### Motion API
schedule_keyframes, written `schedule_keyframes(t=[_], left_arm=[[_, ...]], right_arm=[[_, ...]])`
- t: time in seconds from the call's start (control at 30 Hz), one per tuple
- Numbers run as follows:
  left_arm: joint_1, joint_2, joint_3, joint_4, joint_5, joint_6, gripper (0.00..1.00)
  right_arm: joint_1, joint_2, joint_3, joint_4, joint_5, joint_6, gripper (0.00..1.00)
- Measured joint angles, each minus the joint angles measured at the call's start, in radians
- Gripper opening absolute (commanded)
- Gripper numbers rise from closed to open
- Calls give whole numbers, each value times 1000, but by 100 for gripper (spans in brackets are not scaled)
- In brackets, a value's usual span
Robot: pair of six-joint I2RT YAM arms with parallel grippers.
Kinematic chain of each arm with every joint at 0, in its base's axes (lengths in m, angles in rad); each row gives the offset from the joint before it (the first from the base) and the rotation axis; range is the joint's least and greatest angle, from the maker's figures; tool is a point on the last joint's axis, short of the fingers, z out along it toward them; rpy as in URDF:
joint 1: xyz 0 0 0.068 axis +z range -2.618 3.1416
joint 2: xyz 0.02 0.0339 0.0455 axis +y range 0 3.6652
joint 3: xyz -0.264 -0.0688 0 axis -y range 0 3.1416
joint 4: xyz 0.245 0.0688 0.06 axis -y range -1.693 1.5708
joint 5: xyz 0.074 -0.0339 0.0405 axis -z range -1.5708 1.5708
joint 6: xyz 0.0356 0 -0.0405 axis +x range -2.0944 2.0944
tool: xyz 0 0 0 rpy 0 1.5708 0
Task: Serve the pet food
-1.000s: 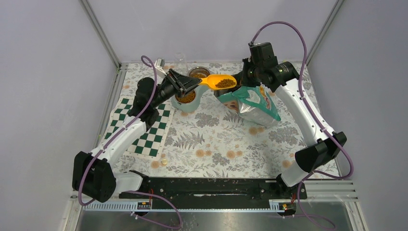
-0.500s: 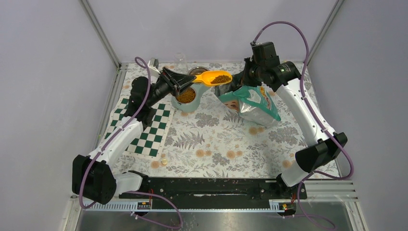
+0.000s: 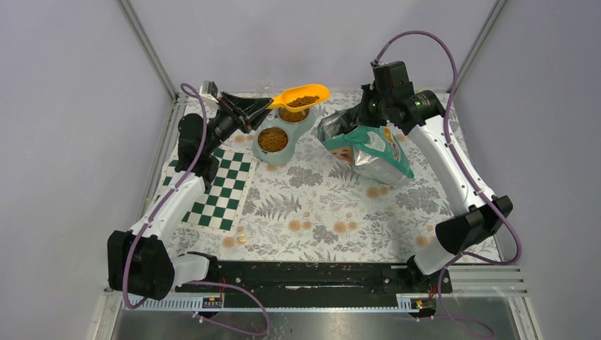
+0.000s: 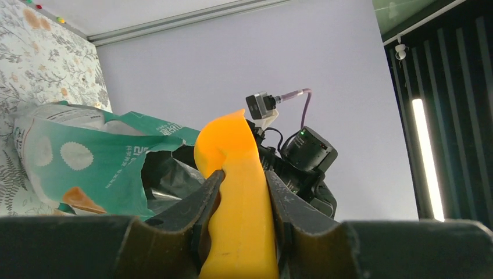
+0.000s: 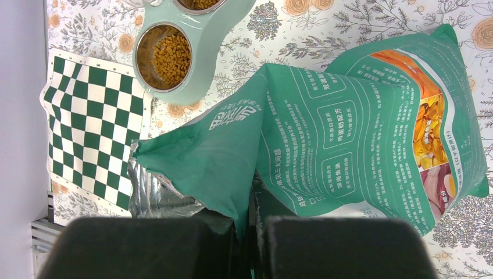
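Note:
My left gripper (image 3: 264,106) is shut on the handle of an orange scoop (image 3: 303,95) filled with brown kibble (image 3: 303,100), held above the far bowl of a pale-green double bowl (image 3: 287,134). The near bowl (image 3: 273,140) holds kibble, also seen in the right wrist view (image 5: 170,58). In the left wrist view the scoop handle (image 4: 241,203) sits between the fingers. My right gripper (image 3: 368,115) is shut on the torn top edge of the teal-and-white pouch (image 3: 372,152), holding it open; the right wrist view shows the pouch (image 5: 343,133) pinched by the gripper (image 5: 254,232).
A green-and-white checkered mat (image 3: 216,188) lies at the left on the floral tablecloth (image 3: 319,205). A clear glass thing (image 3: 266,86) stands at the back edge. Metal frame posts (image 3: 149,49) rise at both back corners.
My left gripper has carried the filled scoop away from the pouch, leftward and back, and raised it over the far bowl. The right gripper has kept its hold on the pouch.

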Motion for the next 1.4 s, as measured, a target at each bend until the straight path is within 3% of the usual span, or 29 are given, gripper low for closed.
schedule_keyframes(t=[0.3,0.57,0.9,1.4], left_arm=[[0,34,10,-26,-50,40,0],[30,97,20,-120,-238,195,0],[32,286,18,-61,-432,272,0],[1,518,124,-113,-568,309,0]], right_arm=[[-3,0,0,0,0,0,0],[-4,0,0,0,0,0,0],[-6,0,0,0,1,0,0],[-18,0,5,0,0,0,0]])
